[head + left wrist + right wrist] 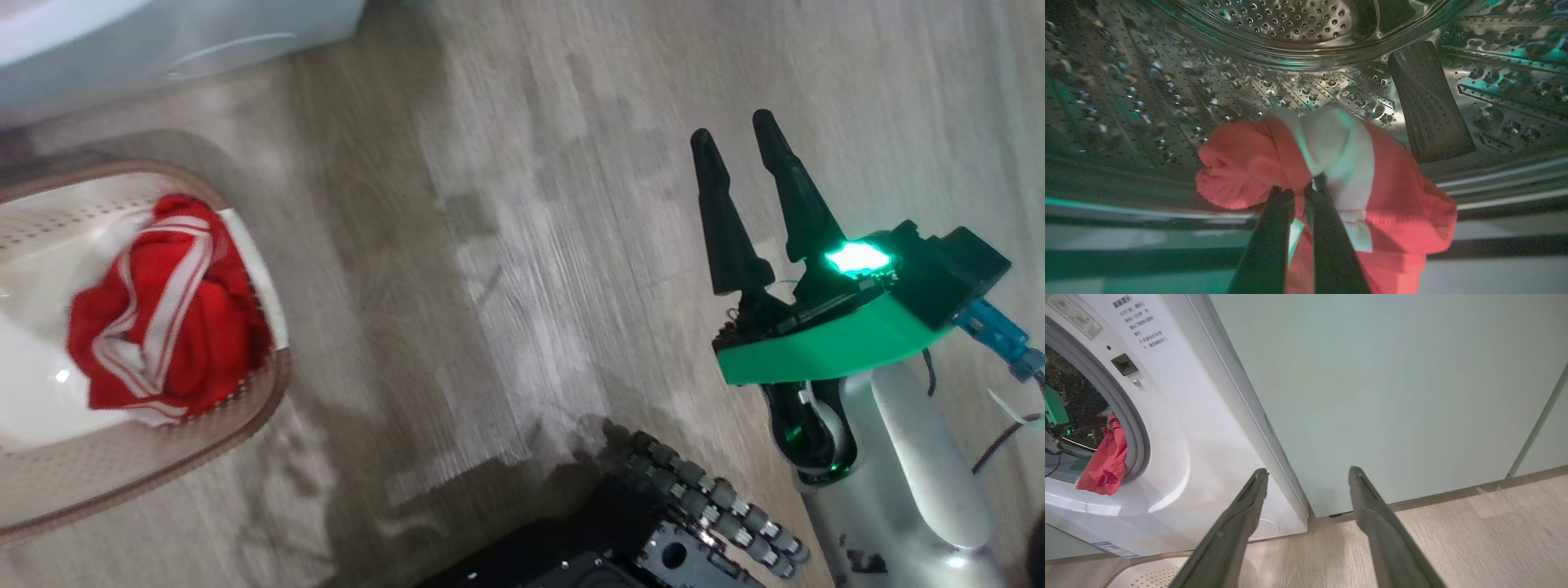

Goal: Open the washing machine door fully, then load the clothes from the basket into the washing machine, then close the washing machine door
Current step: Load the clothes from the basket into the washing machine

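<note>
Clothes [1241, 163], a red and white bundle, sit pinched in the clenched left gripper [1300, 190] inside the steel drum [1147, 102] of the washing machine [1208, 437], with red fabric hanging against its grey gasket [1137, 428]. More red striped fabric [171, 302] lies in the basket [163, 457] on the floor [490, 245]. The right gripper [732, 126] hangs over the floor with its 2 fingers spread wide, grasping nothing.

the basket [277, 384] runs off the left edge, and the washing machine [122, 41] looks blurred.
</note>
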Tool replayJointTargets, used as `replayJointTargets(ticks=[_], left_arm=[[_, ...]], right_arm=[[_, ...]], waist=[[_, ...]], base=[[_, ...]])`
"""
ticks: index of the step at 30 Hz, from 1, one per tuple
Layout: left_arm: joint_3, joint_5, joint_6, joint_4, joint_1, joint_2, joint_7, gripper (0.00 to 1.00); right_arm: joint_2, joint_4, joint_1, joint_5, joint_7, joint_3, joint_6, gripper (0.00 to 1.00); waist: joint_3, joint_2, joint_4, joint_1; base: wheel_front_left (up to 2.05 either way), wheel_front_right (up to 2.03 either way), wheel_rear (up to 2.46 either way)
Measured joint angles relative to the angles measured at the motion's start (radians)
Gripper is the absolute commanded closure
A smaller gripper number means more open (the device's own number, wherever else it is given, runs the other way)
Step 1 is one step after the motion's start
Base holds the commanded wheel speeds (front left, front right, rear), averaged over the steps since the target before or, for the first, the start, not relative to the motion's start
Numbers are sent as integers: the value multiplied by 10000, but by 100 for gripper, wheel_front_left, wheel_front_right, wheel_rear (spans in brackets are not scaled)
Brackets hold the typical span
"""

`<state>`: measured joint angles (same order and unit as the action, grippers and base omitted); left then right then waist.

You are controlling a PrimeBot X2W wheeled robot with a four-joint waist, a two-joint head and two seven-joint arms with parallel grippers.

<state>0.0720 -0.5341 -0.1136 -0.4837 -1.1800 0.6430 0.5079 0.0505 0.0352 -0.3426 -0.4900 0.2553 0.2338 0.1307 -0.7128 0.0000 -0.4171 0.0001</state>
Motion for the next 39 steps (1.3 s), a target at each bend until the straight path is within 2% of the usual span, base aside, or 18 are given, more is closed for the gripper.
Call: replayJointTargets(ticks=[6,12,18,23,31,32,33,39], left_arm=[[-132,278,-44,-445,-800,420,-826,100],[-355,443,-23,-698,-1765,476,-2686,100],[-295,968,311,-1181,-2607,523,-4759,100],[-2,1014,495,-2293,-2592,506,-4288,100],[268,1032,589,-2775,-2488,456,-4314,98],[299,1049,583,-2794,-2488,451,-4395,29],[322,1053,587,-2832,-2488,431,-4395,0],[522,1058,593,-2941,-2063,142,-4936,0]], right_arm=[[-4,-188,-16,-230,0,236,0,0],[-6,-334,-132,-322,0,384,0,0],[-10,-447,-170,-391,0,447,0,0],[-12,-451,-169,-391,0,476,0,0],[-13,-441,-210,-391,0,483,0,0],[-13,-426,-225,-391,0,485,0,0],[-13,-401,-246,-391,0,485,0,0],[-15,-272,-256,-284,0,316,0,0]], waist=[[-539,0,-550,1],[-935,0,-940,0],[-1159,0,-1085,-1],[-1152,0,-949,-1],[-1099,0,-840,-1],[-1075,0,-825,-1],[-1043,0,-812,0],[-689,0,-645,-1]], base=[[0,0,0],[0,0,0],[0,0,0],[0,0,0],[0,0,0],[0,0,0],[0,0,0],[0,0,0]])
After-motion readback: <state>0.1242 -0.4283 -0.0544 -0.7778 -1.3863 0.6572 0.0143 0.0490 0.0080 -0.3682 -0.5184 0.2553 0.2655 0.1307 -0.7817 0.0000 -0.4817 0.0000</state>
